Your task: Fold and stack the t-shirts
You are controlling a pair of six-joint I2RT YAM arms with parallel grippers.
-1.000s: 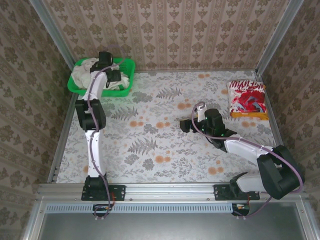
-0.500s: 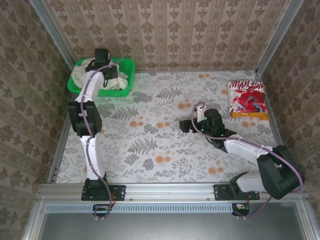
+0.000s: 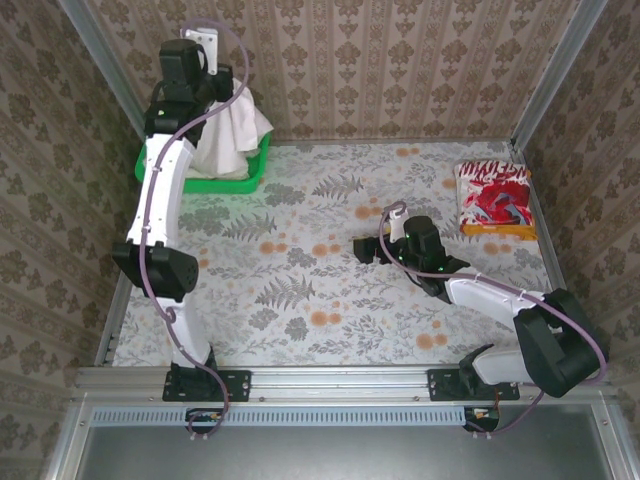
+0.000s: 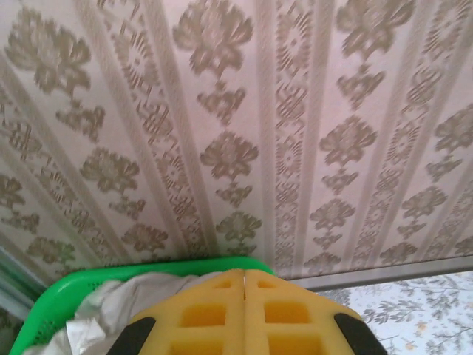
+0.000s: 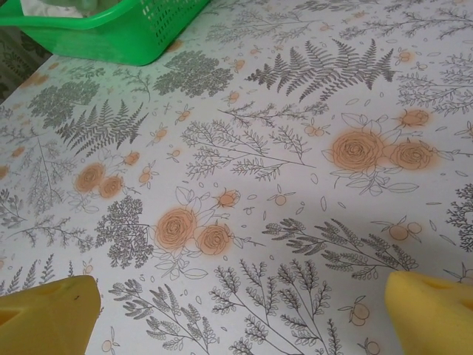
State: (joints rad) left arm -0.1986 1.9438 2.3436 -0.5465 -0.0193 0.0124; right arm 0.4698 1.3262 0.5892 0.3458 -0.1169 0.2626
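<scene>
T-shirt [image 3: 235,130] hangs pinched in my left gripper [image 4: 244,285], high over the basket [image 3: 250,178] with its lower part still inside. My right gripper [image 5: 244,310] hovers wide open, ready to take a corner.

At eleven o'clock we see the left gripper [image 3: 213,98] pinching an off-white t-shirt [image 3: 233,135] above the green basket [image 3: 247,178]. The right gripper [image 3: 367,249] hovers near centre, jaws spread; a folded red-and-white shirt [image 3: 492,200] lies at two o'clock.
</scene>
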